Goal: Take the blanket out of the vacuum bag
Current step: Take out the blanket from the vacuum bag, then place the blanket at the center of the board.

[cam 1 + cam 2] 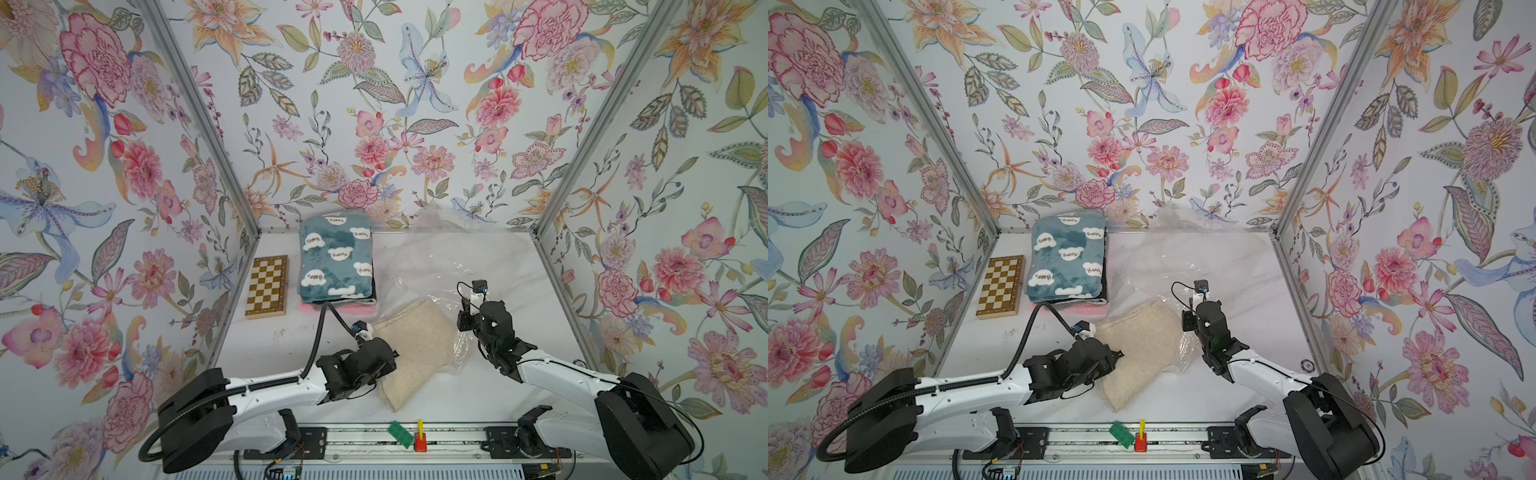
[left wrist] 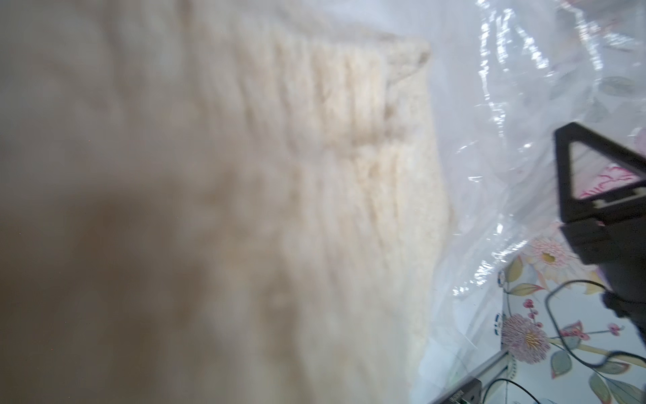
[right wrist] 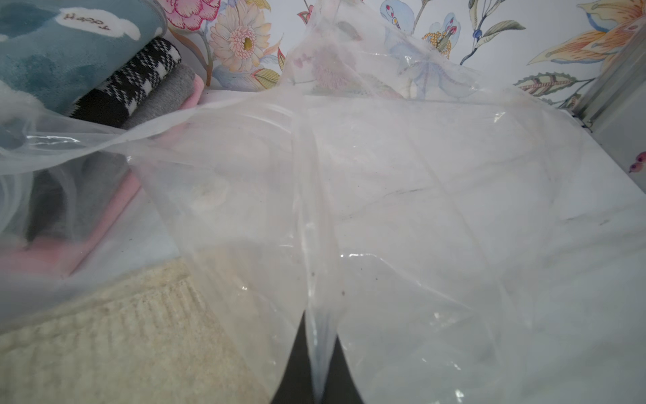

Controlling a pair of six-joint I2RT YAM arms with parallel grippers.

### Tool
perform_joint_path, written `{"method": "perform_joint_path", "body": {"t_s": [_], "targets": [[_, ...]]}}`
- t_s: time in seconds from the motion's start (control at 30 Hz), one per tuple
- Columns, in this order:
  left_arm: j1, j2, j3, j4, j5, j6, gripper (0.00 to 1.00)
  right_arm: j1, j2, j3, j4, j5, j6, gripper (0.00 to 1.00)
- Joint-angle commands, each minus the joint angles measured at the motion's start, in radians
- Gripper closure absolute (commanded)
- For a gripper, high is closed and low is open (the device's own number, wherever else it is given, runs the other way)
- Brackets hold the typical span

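— Cream blanket (image 1: 415,353): where do you have it?

— Near the middle of the table (image 1: 270,353), lying at a slant. Its near left part is out in the open. Its far right part lies under the film of the bag (image 1: 449,266), so I judge it about half out.

— And the grippers?

— My left gripper (image 1: 395,355) is closed down at the blanket's left edge. Its wrist view is mostly blurred wool, so I take it to be holding cloth, though I can't prove it. My right gripper (image 3: 320,349) is pinched tight on a fold of the bag.

— What could go wrong from here?

— Left to right, then. The pile (image 1: 336,259) sits just beside the bag's left edge, so a hard pull leftward could drag film or cloth into it and topple it. If my left bite is shallow it may have only one layer, and the blanket would unfold rather than slide. On the right the film is slick. If it slips from the pinch, the bag will travel with the blanket.

— Count for me.

— One chessboard (image 1: 267,286) at far left. One pile of four folded blankets: teal, black-and-white check, grey and pink. One cream blanket, one bag, two grippers.
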Motion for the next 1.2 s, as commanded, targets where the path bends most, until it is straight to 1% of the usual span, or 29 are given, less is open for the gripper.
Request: {"method": "perform_joint_path", "body": {"t_s": [0.0,0.1,0.17,0.27,0.37,0.47,0.63,0.73,0.87,0.97,1.07,1.17], "targets": [[0.019,-0.058,0.029,-0.07,0.014,0.073,1.0,-0.01,0.014,0.036,-0.029,0.028,0.017,1.0],[0.025,-0.059,0.111,-0.1,0.064,0.126,1.0,-0.01,0.017,0.04,-0.038,0.041,0.019,1.0],[0.025,-0.07,0.165,-0.121,0.07,0.126,1.0,-0.009,0.017,0.041,-0.045,0.055,0.017,1.0],[0.024,-0.115,0.208,-0.085,0.065,0.065,1.0,-0.01,0.018,0.044,-0.05,0.061,0.014,1.0],[0.025,-0.15,0.263,-0.096,0.018,0.002,1.0,-0.01,0.022,0.043,-0.044,0.058,0.012,1.0],[0.025,-0.156,0.321,-0.121,-0.04,-0.055,1.0,-0.009,0.027,0.037,-0.028,0.06,0.007,1.0],[0.025,-0.134,0.381,-0.03,-0.098,-0.144,1.0,-0.007,0.015,0.03,-0.019,0.061,0.0,1.0],[0.025,-0.09,0.489,-0.042,-0.112,-0.118,1.0,-0.006,0.009,0.026,-0.015,0.06,-0.003,1.0],[0.025,-0.026,0.66,-0.105,-0.15,-0.081,1.0,0.0,0.006,0.028,-0.015,0.064,-0.012,1.0],[0.026,0.011,0.737,-0.083,-0.168,-0.051,1.0,0.007,0.004,0.025,-0.01,0.07,-0.016,1.0],[0.027,0.045,0.833,-0.141,-0.196,-0.002,1.0,0.008,0.008,0.021,0.0,0.073,-0.02,1.0],[0.037,0.05,0.887,-0.161,-0.232,0.062,1.0,0.011,0.01,0.018,0.009,0.073,-0.021,1.0]]}}
